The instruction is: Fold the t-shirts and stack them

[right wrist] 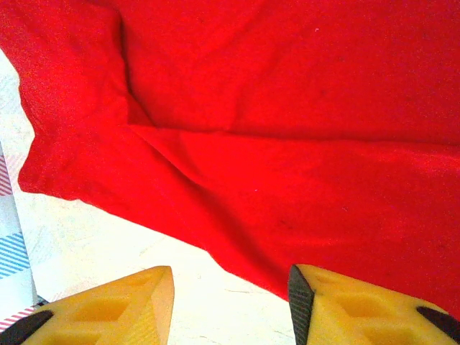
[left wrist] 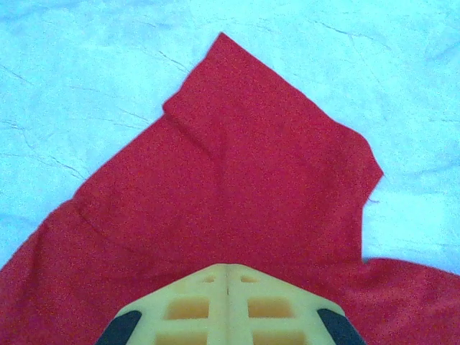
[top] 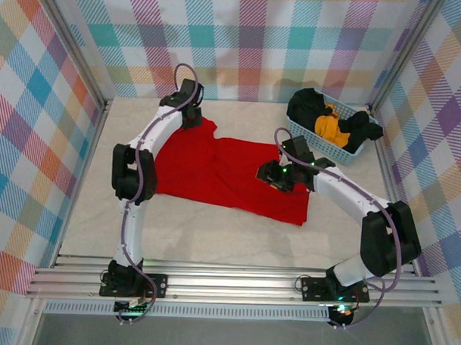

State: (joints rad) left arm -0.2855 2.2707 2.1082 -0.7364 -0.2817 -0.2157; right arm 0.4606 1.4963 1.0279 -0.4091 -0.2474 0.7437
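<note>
The red t-shirt (top: 215, 172) lies spread flat on the pale table, one sleeve pointing to the far left. My left gripper (top: 191, 114) is above that sleeve's base. In the left wrist view its fingers (left wrist: 227, 267) are pressed together with their tips over the red cloth (left wrist: 251, 158), so it is shut above the shirt. My right gripper (top: 274, 176) stands open over the shirt's right part. In the right wrist view its jaws (right wrist: 230, 287) straddle the cloth's edge (right wrist: 287, 144), one finger over bare table and the other over red cloth.
A light blue lattice basket (top: 351, 152) at the far right holds black t-shirts (top: 305, 105) and an orange-yellow one (top: 331, 124). Plaid walls enclose the table on three sides. Bare tabletop (top: 213, 232) runs along the near edge in front of the red shirt.
</note>
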